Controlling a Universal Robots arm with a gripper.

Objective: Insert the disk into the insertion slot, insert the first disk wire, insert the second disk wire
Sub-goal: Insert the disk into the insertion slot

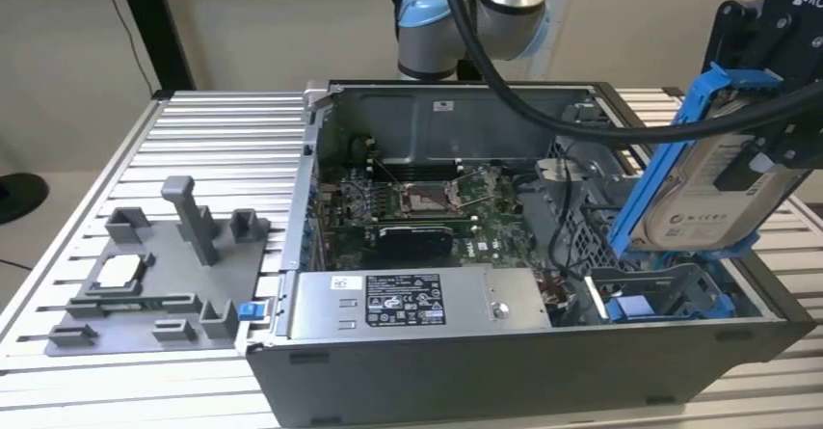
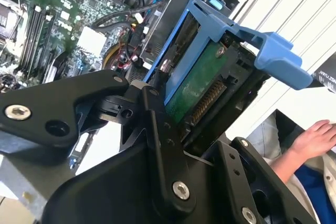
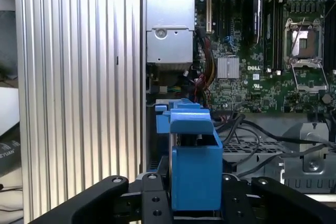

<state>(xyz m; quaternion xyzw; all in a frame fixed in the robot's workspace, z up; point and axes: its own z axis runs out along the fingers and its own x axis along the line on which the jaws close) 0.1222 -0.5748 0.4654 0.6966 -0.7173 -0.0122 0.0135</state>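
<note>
My black gripper (image 1: 756, 125) is shut on the disk (image 1: 704, 193), a silver drive with a white label in a bright blue caddy. In the exterior view the disk hangs tilted at the right side of the open computer case (image 1: 515, 352). Its lower end sits just above the insertion slot (image 1: 658, 299), a grey metal bay with blue fittings. The second wrist view shows the disk's green underside (image 2: 202, 77) between the fingers (image 2: 157, 124). The first wrist view looks along the blue caddy (image 3: 194, 171) towards the bay. Black cables (image 3: 262, 135) lie across perforated metal beside it.
A grey labelled power supply box (image 1: 399, 304) sits at the case front, with the motherboard (image 1: 425, 207) behind it. A grey fixture tray (image 1: 154, 275) holding small parts lies on the slatted aluminium table (image 1: 193, 140). A person's hand (image 2: 315, 137) rests nearby.
</note>
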